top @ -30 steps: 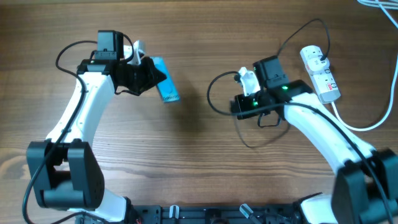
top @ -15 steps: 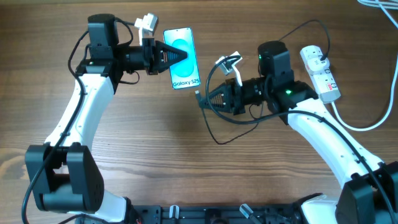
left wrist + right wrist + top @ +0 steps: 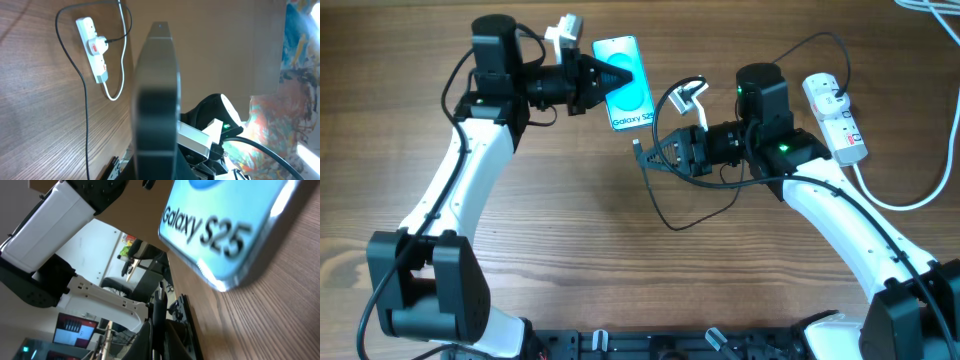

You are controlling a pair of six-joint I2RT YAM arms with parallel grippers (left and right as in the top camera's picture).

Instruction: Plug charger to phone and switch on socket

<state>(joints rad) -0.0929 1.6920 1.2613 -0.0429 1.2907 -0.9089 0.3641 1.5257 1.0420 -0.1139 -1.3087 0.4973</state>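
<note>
My left gripper (image 3: 603, 80) is shut on the phone (image 3: 630, 82) and holds it above the table, with the cyan screen up and the white text strip toward the right arm. In the left wrist view the phone (image 3: 156, 90) shows edge-on as a dark slab. My right gripper (image 3: 655, 156) is shut on the charger's connector end (image 3: 638, 150), just below and right of the phone's bottom edge, apart from it. The right wrist view shows the black connector (image 3: 157, 315) between my fingers and the phone (image 3: 235, 225) close ahead. The charger's white plug (image 3: 831, 96) sits in the socket (image 3: 837, 120) at the far right.
The black charger cable (image 3: 685, 215) loops on the table under the right arm and runs up to the plug. The socket's thick white cord (image 3: 910, 200) trails off right. The socket also shows in the left wrist view (image 3: 93, 47). Wood table (image 3: 620, 260).
My left gripper turned the phone screen-up, then carried it right and slightly up, closer to the connector. My right gripper swung left with the cable end and has since held nearly still.
</note>
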